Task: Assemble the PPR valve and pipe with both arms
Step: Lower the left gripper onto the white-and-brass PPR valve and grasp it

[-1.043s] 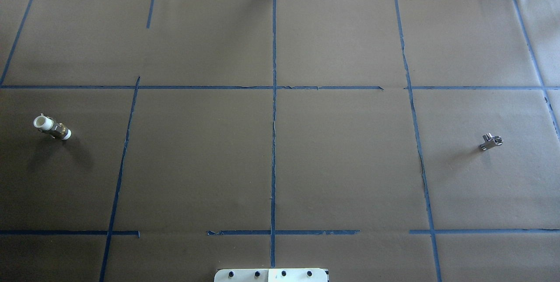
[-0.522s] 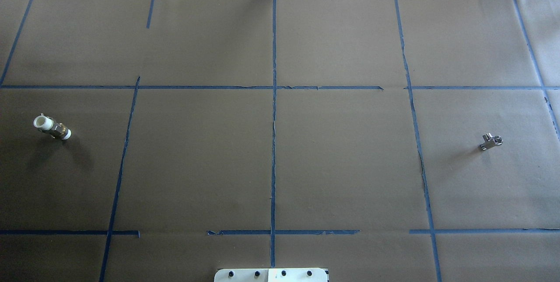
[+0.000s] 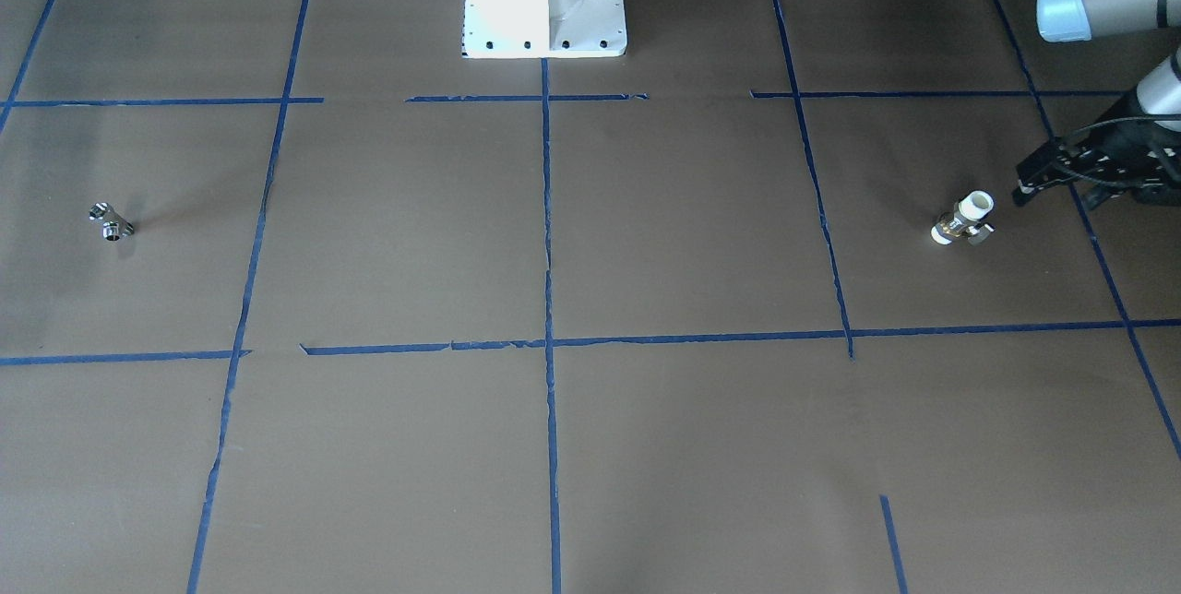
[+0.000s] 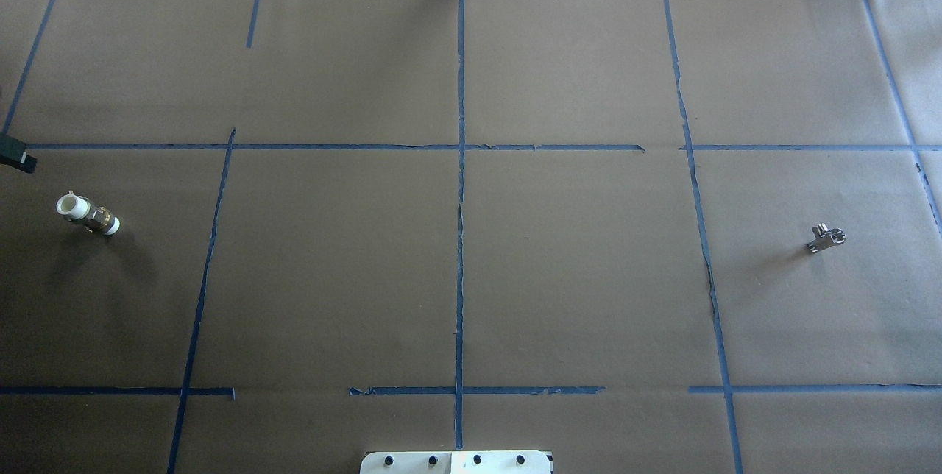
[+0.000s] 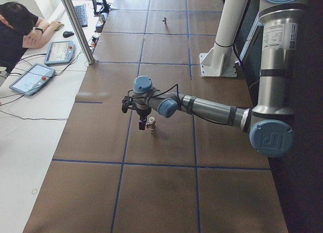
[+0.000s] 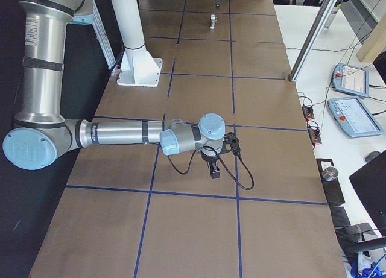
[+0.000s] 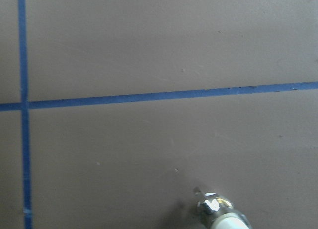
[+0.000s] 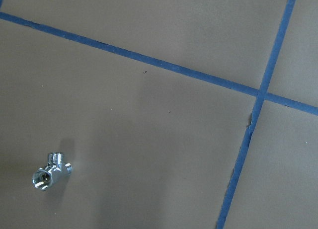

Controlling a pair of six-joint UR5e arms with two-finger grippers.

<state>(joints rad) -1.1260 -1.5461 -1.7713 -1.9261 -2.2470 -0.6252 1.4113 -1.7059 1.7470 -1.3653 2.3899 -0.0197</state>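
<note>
The PPR valve (image 4: 87, 215), judged rigid, light and slick at its white ends, is found far out on the left and is best taken at the metal band. The left gripper (image 3: 1058, 199) is seen parted just beside it. The pipe (image 4: 826, 238) is set far right. The right gripper's (image 6: 214, 169) state cannot be told.

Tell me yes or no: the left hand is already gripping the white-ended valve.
No: the valve sits free on the table, and the left hand hangs beside it with a visible gap between them.
</note>
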